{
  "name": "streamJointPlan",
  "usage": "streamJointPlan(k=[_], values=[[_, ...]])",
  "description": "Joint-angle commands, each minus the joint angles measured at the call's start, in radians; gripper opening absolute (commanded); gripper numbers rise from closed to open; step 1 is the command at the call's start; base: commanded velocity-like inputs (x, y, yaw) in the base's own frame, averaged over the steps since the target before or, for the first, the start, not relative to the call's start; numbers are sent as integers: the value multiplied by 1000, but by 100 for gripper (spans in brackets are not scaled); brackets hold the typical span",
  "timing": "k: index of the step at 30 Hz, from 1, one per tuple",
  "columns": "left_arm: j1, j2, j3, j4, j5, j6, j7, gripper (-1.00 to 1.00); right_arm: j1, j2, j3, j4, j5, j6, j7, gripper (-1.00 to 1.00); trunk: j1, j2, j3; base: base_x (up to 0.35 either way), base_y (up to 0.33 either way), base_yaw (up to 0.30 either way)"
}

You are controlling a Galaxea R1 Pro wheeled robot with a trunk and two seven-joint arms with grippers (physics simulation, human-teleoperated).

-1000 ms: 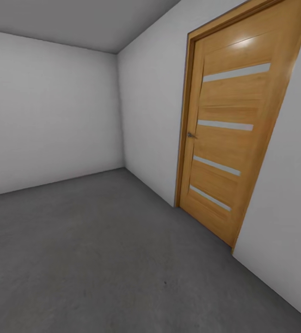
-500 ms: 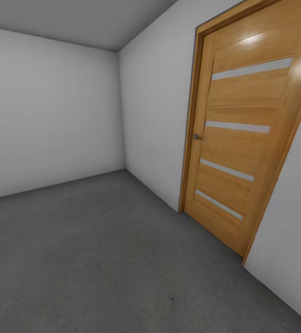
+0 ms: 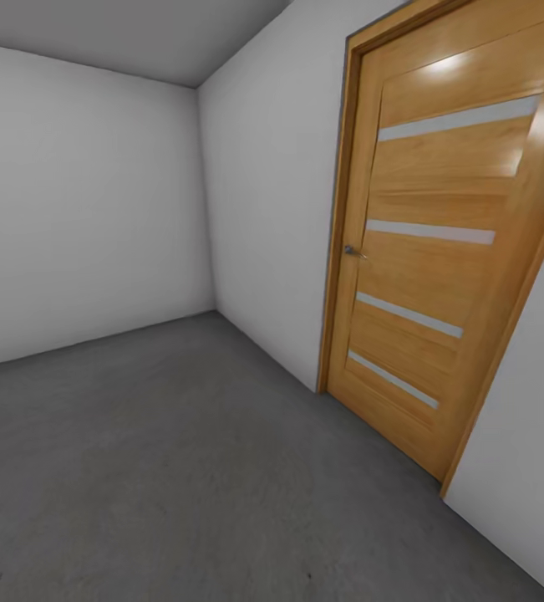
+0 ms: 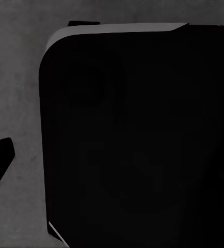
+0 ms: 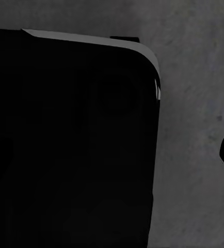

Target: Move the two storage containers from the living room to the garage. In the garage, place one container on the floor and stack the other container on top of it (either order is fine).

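No text, label, brand, number or sign can be read anywhere. The wooden door (image 3: 439,251) at the right carries only four plain pale strips, and the white walls (image 3: 79,209) and grey concrete floor (image 3: 180,468) are unmarked.

one wooden door (image 3: 439,242) at the right of the head view, with four pale horizontal strips across it and one metal handle (image 3: 353,250) at its left edge. two white walls meet in one corner, upper left. one grey concrete floor (image 3: 163,468).
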Motion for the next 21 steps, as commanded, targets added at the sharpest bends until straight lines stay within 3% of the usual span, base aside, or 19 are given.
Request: streamJointPlan(k=[1, 21], values=[[0, 0, 1, 0, 2, -3, 0, 100, -1, 0, 0, 2, 5, -5, 0, 100, 1, 0, -1, 322, 0, -233], [0, 0, 1, 0, 2, -3, 0, 100, -1, 0, 0, 2, 5, -4, 0, 100, 1, 0, -1, 322, 0, -242]])
